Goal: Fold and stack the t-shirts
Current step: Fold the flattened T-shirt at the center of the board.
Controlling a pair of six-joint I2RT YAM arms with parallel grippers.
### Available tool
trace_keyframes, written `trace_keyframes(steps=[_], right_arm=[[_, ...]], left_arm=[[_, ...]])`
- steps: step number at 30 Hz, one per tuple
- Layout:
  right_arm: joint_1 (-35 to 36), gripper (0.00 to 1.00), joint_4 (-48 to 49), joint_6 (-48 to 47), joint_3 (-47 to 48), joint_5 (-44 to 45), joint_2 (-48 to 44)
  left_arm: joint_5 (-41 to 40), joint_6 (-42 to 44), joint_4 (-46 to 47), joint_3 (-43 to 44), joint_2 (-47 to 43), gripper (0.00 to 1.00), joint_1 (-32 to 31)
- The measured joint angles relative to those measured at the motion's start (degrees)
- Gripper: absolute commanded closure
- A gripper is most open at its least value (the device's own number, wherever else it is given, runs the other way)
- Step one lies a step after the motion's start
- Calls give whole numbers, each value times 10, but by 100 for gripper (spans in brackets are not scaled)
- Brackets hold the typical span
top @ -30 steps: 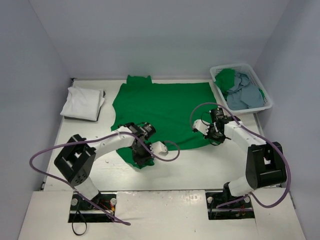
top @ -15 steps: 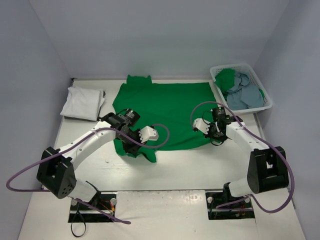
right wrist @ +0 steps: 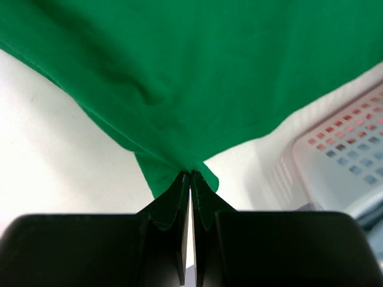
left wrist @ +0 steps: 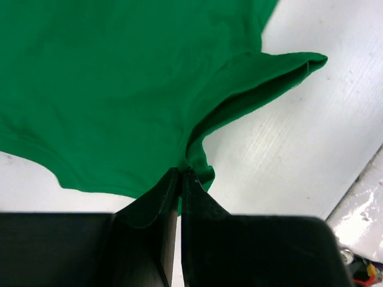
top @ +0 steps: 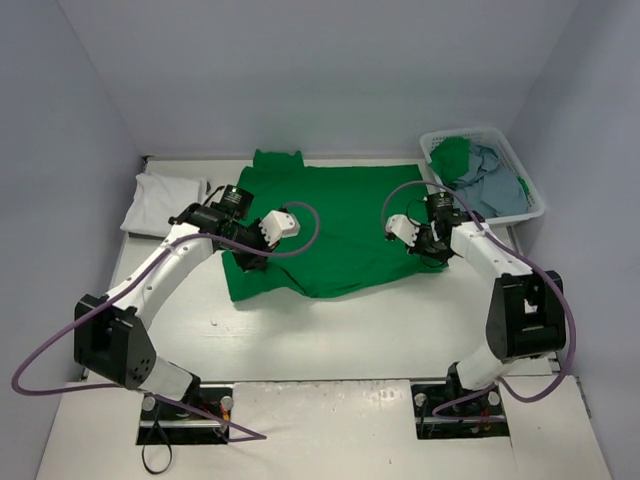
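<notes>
The green t-shirt (top: 340, 215) is lying spread on the tabletop (top: 350, 340), centred between the two arms. Its long axis is running left to right, and a short tab is projecting toward the far edge at its far-left corner. You cannot confirm from these views which end carries the collar.

The left gripper (left wrist: 179, 174) is pinched tight on the shirt's edge just beside a sleeve (left wrist: 281, 69), whose open cuff is pointing away from the gripper. The right gripper (right wrist: 190, 174) is pinched tight on the shirt's near-right corner, holding a small flap of cloth between its fingers.

Compared with one second ago, the left gripper is now farther from the arm bases and farther left, over the shirt's left portion. The near-left corner it was holding low on the tabletop is now drawn in. The right gripper is sitting slightly farther back.

The cloth is a soft, matte knit, creasing into shallow folds near both grips. A folded white t-shirt (top: 165, 203) is resting at the far left. A white slotted plastic basket (top: 460, 132) at the far right is holding a crumpled blue-grey t-shirt (top: 490, 185).
</notes>
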Motion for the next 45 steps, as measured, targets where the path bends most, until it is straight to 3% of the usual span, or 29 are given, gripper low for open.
trace_keyframes(steps=[16, 28, 45], right_arm=[[-26, 100, 10, 1, 106, -15, 115], [-41, 100, 23, 21, 178, -23, 187], [-49, 100, 68, 56, 254, -12, 263]], left_arm=[[-3, 0, 55, 94, 119, 100, 83], [-20, 0, 92, 171, 195, 100, 87], [-118, -8, 239, 159, 222, 100, 89]])
